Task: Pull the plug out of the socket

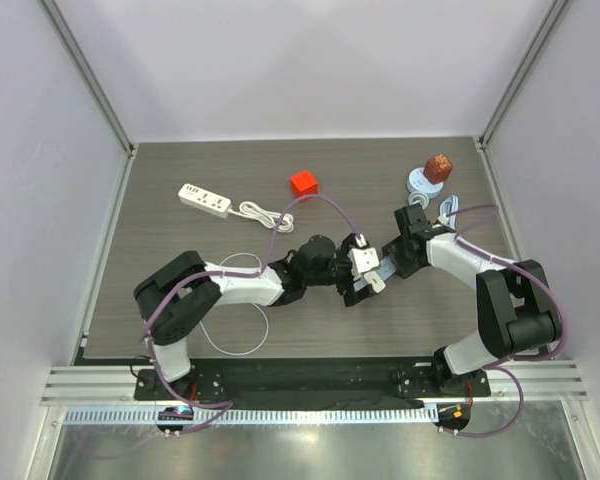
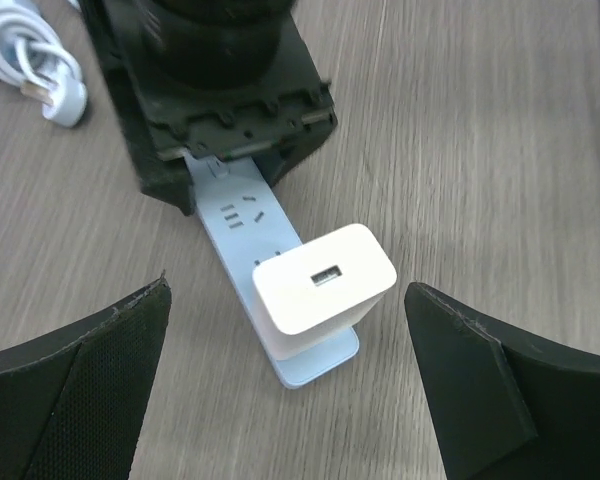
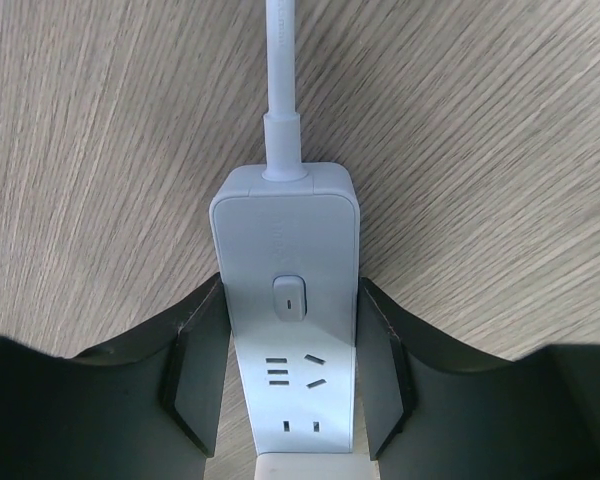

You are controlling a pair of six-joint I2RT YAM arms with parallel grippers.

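The right gripper [image 3: 290, 375] clamps both sides of a pale blue plastic power strip [image 3: 285, 235]. A white square charger plug [image 2: 325, 285] sits plugged into it, between the left gripper [image 2: 288, 325]'s wide-open jaws, touching neither.

No word, brand or number can be read in any view. The power strip [image 3: 285, 225] has a faint raised marking just above its switch [image 3: 288, 297], too faint to make out in the right wrist view. The switch itself bears a short dark line. The plug [image 2: 323, 278] shows no lettering around its USB port. The white socket bar [image 1: 204, 198] is too small to tell.
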